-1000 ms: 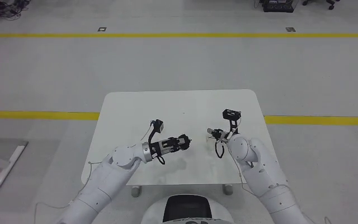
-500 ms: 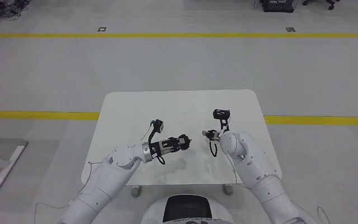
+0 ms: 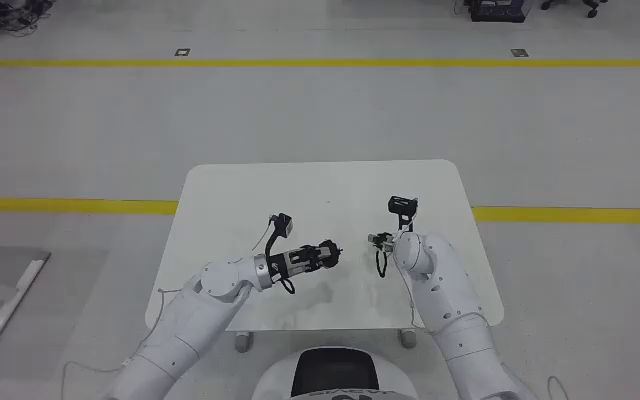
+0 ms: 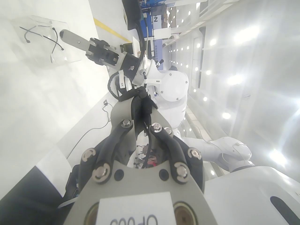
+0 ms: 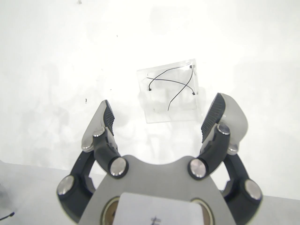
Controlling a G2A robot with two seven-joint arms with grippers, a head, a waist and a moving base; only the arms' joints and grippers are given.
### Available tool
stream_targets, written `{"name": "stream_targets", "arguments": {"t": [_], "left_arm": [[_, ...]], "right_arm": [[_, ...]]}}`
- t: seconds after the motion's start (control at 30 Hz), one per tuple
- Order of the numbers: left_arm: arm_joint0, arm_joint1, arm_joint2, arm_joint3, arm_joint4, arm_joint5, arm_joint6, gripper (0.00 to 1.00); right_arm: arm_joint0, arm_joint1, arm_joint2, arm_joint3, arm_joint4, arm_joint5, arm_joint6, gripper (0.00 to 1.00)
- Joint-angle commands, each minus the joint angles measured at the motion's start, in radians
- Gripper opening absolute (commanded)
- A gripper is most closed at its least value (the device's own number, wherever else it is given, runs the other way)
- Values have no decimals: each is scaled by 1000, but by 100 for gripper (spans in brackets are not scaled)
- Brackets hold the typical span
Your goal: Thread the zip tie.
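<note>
My left gripper (image 3: pixel 333 250) hangs over the middle of the white table (image 3: pixel 250 190). In its own wrist view the fingers (image 4: pixel 121 108) are pressed together, and a thin black zip tie (image 4: pixel 148 141) runs back between them. My right gripper (image 3: pixel 374 240) faces it from a short way off and stands open (image 5: pixel 162 99), with nothing between its ridged pads (image 5: pixel 109 115). Ahead of it a small clear tray (image 5: pixel 164 118) lies on the table with a few loose black zip ties (image 5: pixel 173 83) inside. The left wrist view shows the same tray (image 4: pixel 63 59) beside the right gripper (image 4: pixel 62 34).
The table's far half and both side edges (image 3: pixel 460 190) are bare white surface. Yellow floor lines (image 3: pixel 90 206) run behind and beside the table.
The right arm's elbow has swung inward and its wrist has shifted slightly toward the table's middle. The left arm has kept still.
</note>
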Motion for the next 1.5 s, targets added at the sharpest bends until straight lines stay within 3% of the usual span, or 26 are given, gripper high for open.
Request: {"name": "stream_targets", "arguments": {"t": [0.0,0.47,1.33,1.47], "left_arm": [[0,0,0,0,0,0,0,0],[0,0,0,0,0,0,0,0],[0,0,0,0,0,0,0,0],[0,0,0,0,0,0,0,0]], "right_arm": [[1,1,-4,1,2,0,1,100],[15,-10,-24,47,36,0,3,100],[86,-102,85,207,-77,0,16,100],[94,-113,93,222,-90,0,9,92]]}}
